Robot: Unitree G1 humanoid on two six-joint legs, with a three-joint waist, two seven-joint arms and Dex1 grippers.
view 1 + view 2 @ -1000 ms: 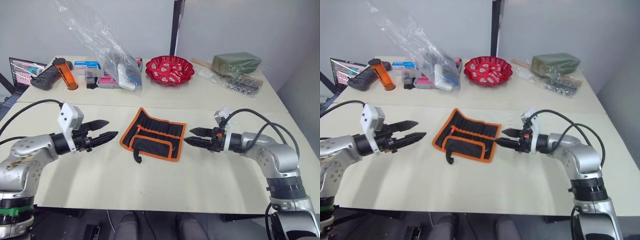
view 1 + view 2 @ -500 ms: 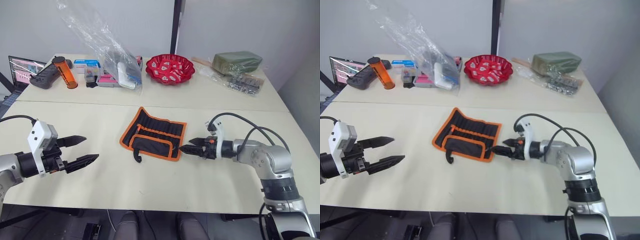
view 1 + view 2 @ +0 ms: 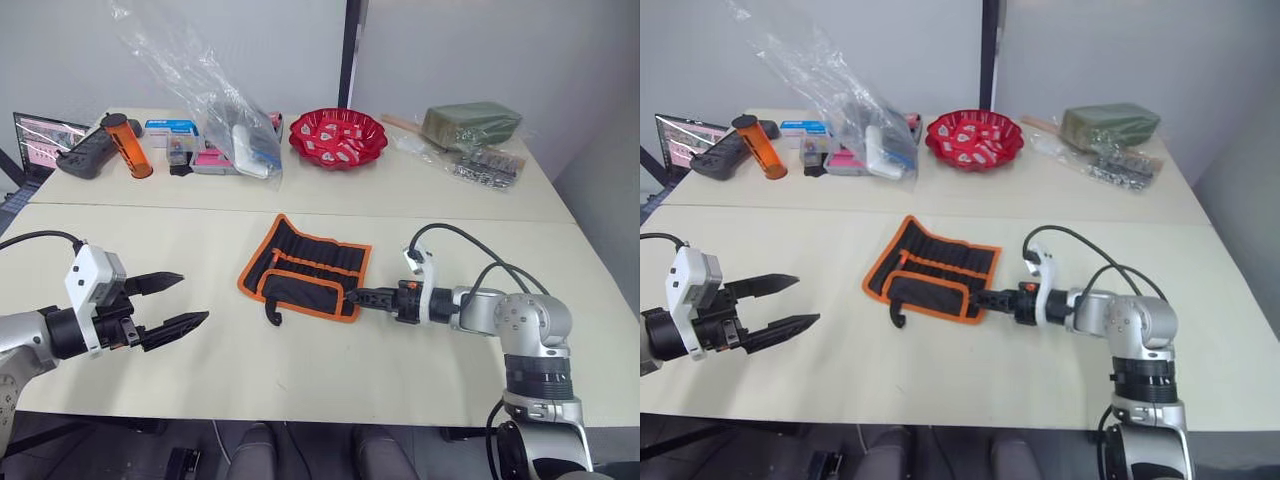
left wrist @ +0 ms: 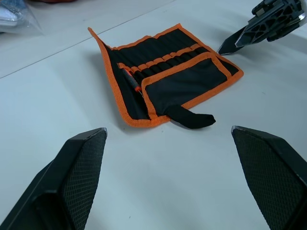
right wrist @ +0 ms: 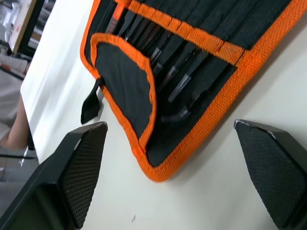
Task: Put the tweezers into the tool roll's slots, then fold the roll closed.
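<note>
- Tool roll point(image 3: 306, 270) lying open on the near table, roughly midway between the two arms, its black strap point(image 4: 192, 118) trailing off the near edge.
- Tweezers point(image 5: 184, 72) already seated in the slots point(image 4: 165, 58), dark points poking out below the orange pocket band; exact count not readable.
- One orange-edged flap point(image 5: 125, 79) partly turned over the lower pockets, so folding appears to be the step in hand, insertion looking finished.
- Right gripper point(image 3: 358, 295) low at the roll's right-hand edge, tips at or just beside the orange binding, contact not certain; fingers point(image 5: 81, 165) spread wide in the wrist view, gripping nothing.
- Left gripper point(image 3: 175, 302) hanging well apart from the roll on the left, fingers point(image 4: 76, 167) likewise parted and empty.
- Next move likely: pinch the right edge at the binding, lift it and carry it over toward the left.
- Calls for a shallow grip on fabric only, clear of the tweezer points.
- Probably worth bringing the left gripper in to pin the far side so the roll does not slide.
</note>
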